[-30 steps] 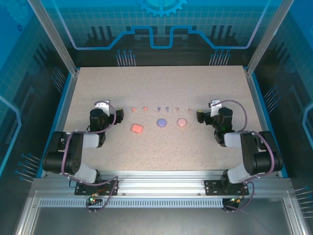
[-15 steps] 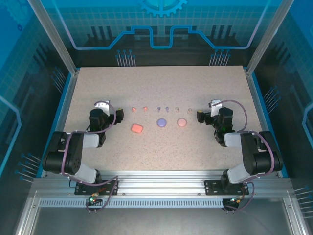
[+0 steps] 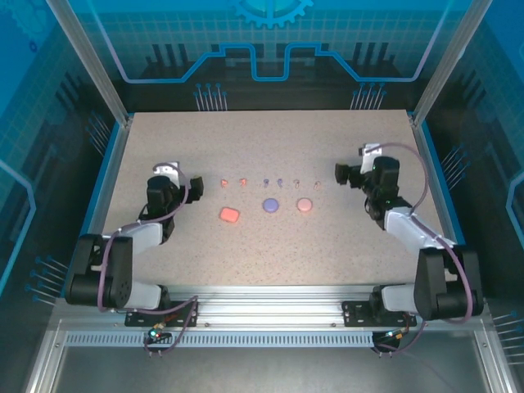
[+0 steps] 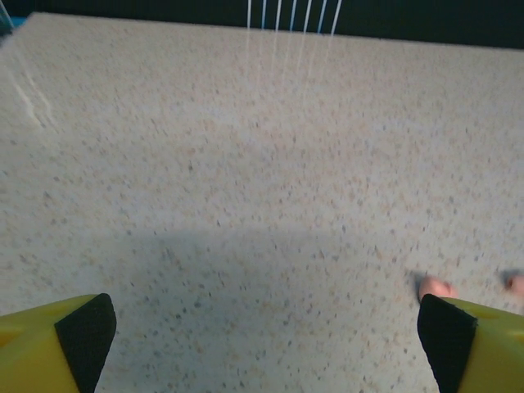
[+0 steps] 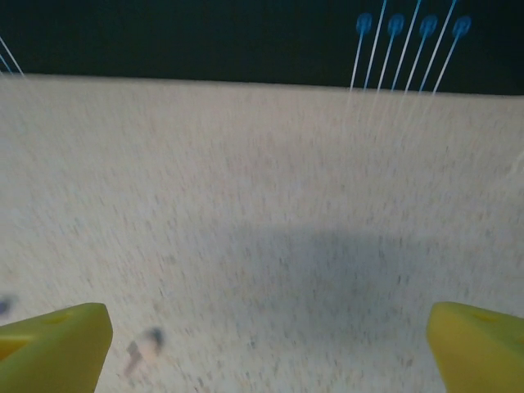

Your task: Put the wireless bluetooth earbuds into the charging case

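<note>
Blurry beige earbud (image 5: 139, 352); red-orange earbud (image 4: 515, 282) partly off-frame

Table top (image 3: 327, 246) noted matt, speckled, stone-like. Near rail (image 3: 286, 311): bare ribbed metal. Left fingers (image 4: 33, 348): smooth yellow plastic, black pads (image 4: 86, 336).

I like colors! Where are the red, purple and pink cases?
red case (image 3: 229, 214), top view, its middle.
purple case (image 3: 270, 205), top view, its middle.
pink case (image 3: 304, 205), top view, its middle.

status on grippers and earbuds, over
Left gripper open, empty. Right gripper open, empty. Six earbuds loose in a row on table, three cases on their near side. Nothing in the way.
</note>
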